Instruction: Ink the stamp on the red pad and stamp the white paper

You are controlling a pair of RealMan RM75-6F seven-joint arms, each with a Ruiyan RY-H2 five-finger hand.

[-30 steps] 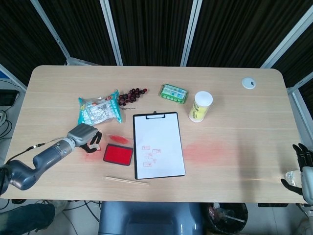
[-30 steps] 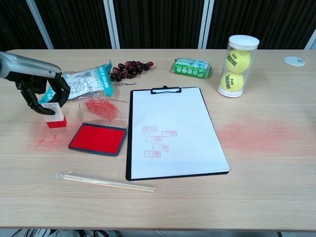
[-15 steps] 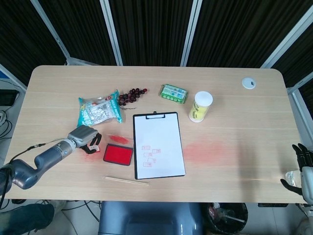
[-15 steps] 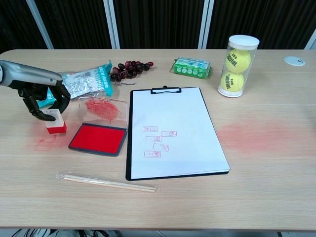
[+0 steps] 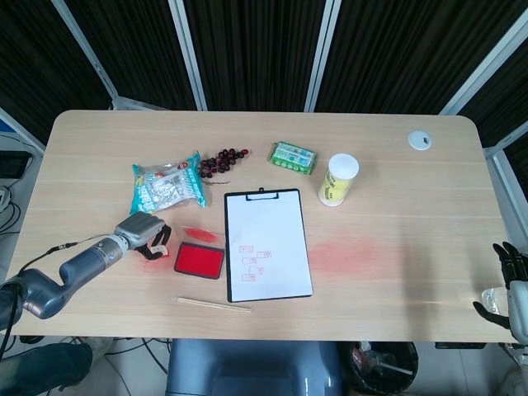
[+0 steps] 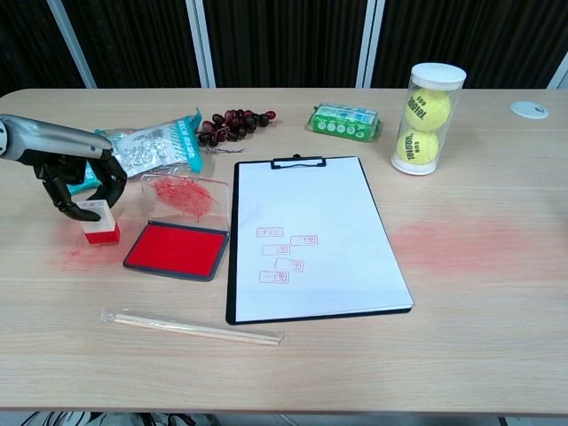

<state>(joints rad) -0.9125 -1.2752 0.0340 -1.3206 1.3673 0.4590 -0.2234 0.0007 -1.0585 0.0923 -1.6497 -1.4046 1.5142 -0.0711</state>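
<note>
The stamp (image 6: 100, 225), a red base with a white top, stands on the table just left of the red ink pad (image 6: 175, 249). My left hand (image 6: 78, 180) curls over it from above and grips its white top. In the head view the same left hand (image 5: 142, 230) sits left of the ink pad (image 5: 199, 260). The white paper (image 6: 312, 213) lies on a black clipboard right of the pad and bears several red prints near its middle. My right hand (image 5: 511, 283) hangs at the table's near right edge, fingers apart and holding nothing.
The pad's clear lid (image 6: 185, 195) lies open behind it, smeared red. Wrapped chopsticks (image 6: 191, 328) lie near the front edge. A snack bag (image 6: 155, 146), grapes (image 6: 232, 124), a green pack (image 6: 346, 122) and a tennis-ball tube (image 6: 428, 120) line the far side. Red smudges (image 6: 461, 240) mark the table.
My left hand has brought the stamp down and slightly nearer, so its base now stands on the table left of the pad. The right hand has not moved.
</note>
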